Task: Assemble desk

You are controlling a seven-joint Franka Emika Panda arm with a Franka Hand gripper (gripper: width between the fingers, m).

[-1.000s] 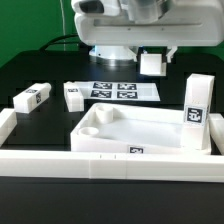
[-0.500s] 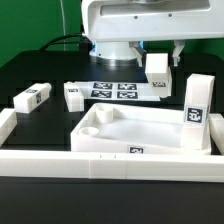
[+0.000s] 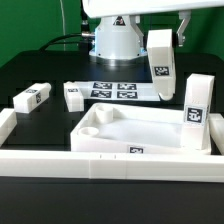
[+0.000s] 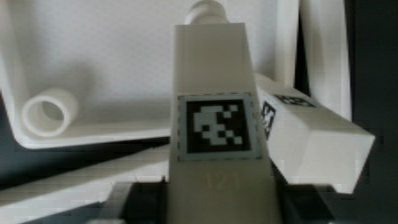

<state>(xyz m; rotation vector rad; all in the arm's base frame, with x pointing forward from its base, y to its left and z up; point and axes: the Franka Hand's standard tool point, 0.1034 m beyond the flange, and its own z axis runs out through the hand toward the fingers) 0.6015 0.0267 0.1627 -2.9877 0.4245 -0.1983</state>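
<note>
1. Closest in the exterior view, the long barrier wall runs across the front. It is no part of the desk and needs nothing done.
2. Just behind it, the tabletop lies flat on the black worktop with its rim and sockets facing up. The round socket at the corner toward the exterior view's left is empty.
3. At the exterior view's right side of the tabletop, a standing leg is upright in a corner. I judge this leg already fitted, though the pictures do not show how firmly it sits.
4. Farther back, toward the exterior view's left, two loose legs lie on their sides on the worktop, one well apart from the tabletop and the other nearer the middle. Neither touches the tabletop, and both are yet to be fitted.
5. Beside the second of them lies the marker board.
6. Above that board's end on the exterior view's right, the lifted leg hangs clear of the worktop, slightly tilted, beyond the tabletop's far rim. The hand pinches one end of it. In the wrist view the leg runs straight out from between the jaws, with the tabletop and standing leg beyond it.
7. Judged overall, about a quarter is done. This second leg has to reach an empty socket and be seated, then the two loose legs follow.
</note>
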